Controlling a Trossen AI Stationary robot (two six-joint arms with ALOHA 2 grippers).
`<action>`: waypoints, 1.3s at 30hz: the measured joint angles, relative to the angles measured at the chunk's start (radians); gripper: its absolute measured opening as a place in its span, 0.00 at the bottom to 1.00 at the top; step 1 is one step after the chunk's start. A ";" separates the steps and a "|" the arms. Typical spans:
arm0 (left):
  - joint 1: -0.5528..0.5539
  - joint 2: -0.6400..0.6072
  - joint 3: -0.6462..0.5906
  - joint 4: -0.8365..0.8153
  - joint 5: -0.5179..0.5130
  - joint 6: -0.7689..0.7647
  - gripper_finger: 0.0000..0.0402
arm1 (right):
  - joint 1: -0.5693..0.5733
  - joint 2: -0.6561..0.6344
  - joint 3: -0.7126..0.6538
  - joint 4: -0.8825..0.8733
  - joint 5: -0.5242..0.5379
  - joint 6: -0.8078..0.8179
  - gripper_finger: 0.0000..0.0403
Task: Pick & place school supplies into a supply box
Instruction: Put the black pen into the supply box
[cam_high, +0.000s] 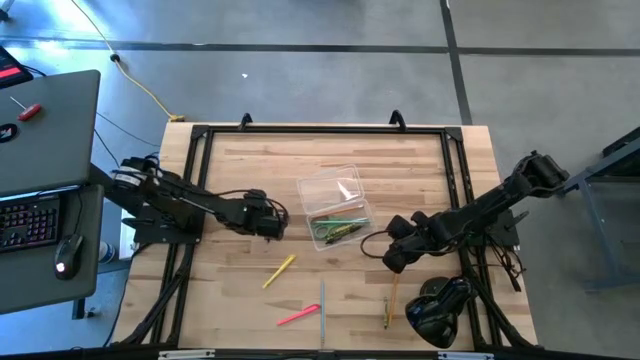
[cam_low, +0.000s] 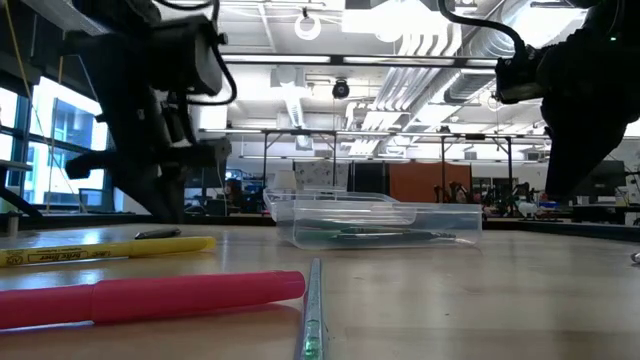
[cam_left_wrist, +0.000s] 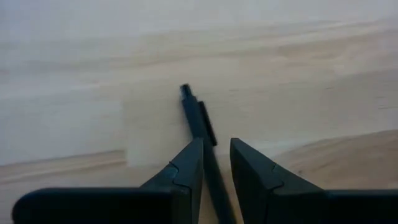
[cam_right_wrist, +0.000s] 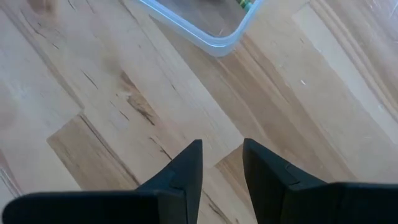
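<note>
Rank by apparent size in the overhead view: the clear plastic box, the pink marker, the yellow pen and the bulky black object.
Largest to smallest, as seen from above:
1. Clear plastic box
2. Bulky black object
3. Pink marker and yellow pen: they look about alike, so I won't rank them.

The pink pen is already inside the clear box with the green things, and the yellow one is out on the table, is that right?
Not quite. The pink pen lies on the bare table near the front edge, outside the clear box. The high view shows it. The yellow pen is out on the table, as you said, and the green things are in the box.
</note>
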 joint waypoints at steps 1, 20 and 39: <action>0.000 0.019 0.000 0.007 0.006 -0.011 0.28 | 0.000 0.000 0.000 0.000 -0.003 0.000 0.23; -0.047 0.257 0.007 0.025 -0.174 -0.207 0.28 | 0.000 0.000 0.000 -0.004 -0.008 -0.014 0.24; -0.201 0.454 0.000 0.059 -0.487 -0.472 0.27 | 0.066 0.000 0.000 0.003 0.033 -0.062 0.23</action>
